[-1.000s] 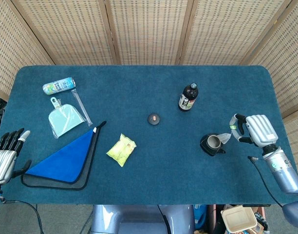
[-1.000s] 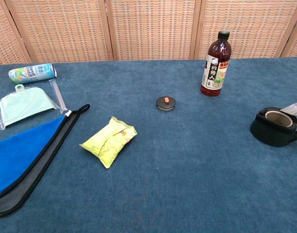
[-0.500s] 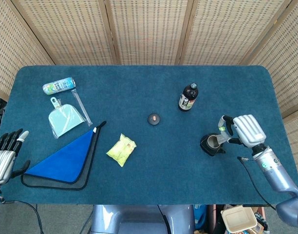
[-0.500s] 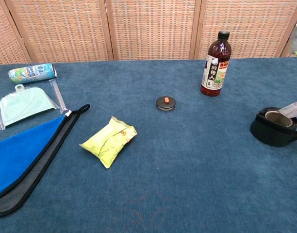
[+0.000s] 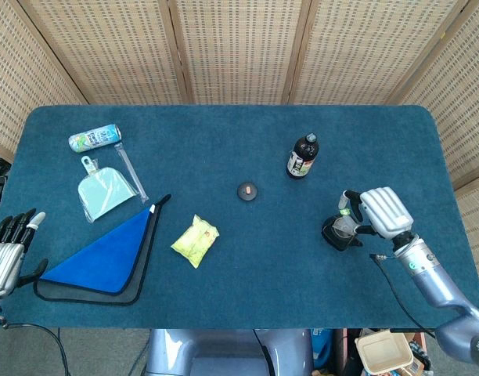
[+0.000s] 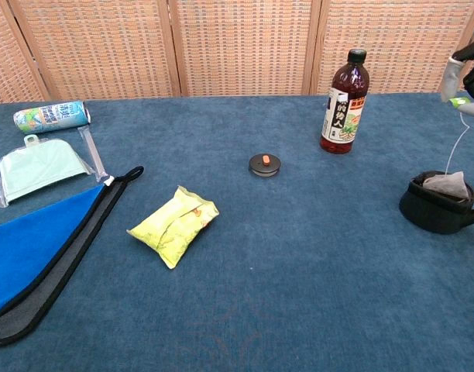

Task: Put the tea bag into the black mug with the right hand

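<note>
Black mug: landmark, near the right edge of the tabletop, mouth up, handle toward the right.
Tea bag: sits at the mug's rim, seemingly partly inside; string runs up to the tag.
Right hand: just above and right of the mug, fingers pinching the tag.
Left hand: far left of the mug, empty, fingers spread.
Do it well: lower straight down so the bag clears the rim, then let go; a sideways pull on the string could tip the mug.
Bottle: behind-left of the mug, well apart.
</note>
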`<state>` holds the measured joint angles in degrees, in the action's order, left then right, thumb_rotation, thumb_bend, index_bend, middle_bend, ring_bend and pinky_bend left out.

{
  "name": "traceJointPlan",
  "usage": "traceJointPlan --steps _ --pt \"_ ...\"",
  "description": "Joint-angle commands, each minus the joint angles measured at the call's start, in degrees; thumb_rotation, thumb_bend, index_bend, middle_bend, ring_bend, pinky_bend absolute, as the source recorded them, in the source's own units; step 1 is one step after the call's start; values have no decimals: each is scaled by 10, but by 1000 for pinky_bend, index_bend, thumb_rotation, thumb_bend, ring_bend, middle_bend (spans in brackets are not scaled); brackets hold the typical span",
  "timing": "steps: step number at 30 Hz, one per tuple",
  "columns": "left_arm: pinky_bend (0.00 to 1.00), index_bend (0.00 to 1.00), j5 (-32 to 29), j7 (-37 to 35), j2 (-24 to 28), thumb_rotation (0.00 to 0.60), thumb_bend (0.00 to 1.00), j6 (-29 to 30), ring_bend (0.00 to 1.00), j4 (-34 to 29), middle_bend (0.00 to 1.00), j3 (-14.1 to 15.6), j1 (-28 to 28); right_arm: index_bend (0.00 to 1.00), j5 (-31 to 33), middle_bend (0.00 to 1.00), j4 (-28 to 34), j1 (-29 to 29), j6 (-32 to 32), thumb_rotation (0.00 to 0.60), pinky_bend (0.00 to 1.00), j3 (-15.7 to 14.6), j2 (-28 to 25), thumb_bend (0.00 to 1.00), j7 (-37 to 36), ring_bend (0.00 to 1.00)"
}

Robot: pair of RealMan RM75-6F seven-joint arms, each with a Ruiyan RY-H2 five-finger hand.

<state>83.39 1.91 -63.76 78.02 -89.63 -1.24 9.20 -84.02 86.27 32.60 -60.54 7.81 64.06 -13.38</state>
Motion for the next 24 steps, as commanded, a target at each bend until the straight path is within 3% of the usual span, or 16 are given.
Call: traceJointPlan --steps 1,15,18,20,22,24 --pt "0 0 -1 0 0 600 378 0 0 1 0 0 0 526 2 838 -7 1 5 600 916 -3 5 558 2 895" --pt "0 0 1 5 1 600 378 0 0 -5 0 0 0 516 -17 817 -9 2 6 592 916 -22 20 558 62 895" --pt "0 0 1 5 2 600 377 1 0 -5 0 0 -1 488 -21 816 -10 4 7 527 916 -25 22 558 82 895" --pt "0 0 0 6 2 600 377 1 0 -5 0 1 -1 475 -23 814 -9 5 9 436 916 -28 24 558 98 895" --pt "0 0 0 6 2 600 377 1 0 -6 0 1 -1 454 -26 812 -8 6 9 283 916 -29 25 558 107 895" --pt "0 0 0 6 3 600 378 1 0 -6 0 1 -2 440 -28 808 -5 8 13 202 916 -32 24 557 118 895"
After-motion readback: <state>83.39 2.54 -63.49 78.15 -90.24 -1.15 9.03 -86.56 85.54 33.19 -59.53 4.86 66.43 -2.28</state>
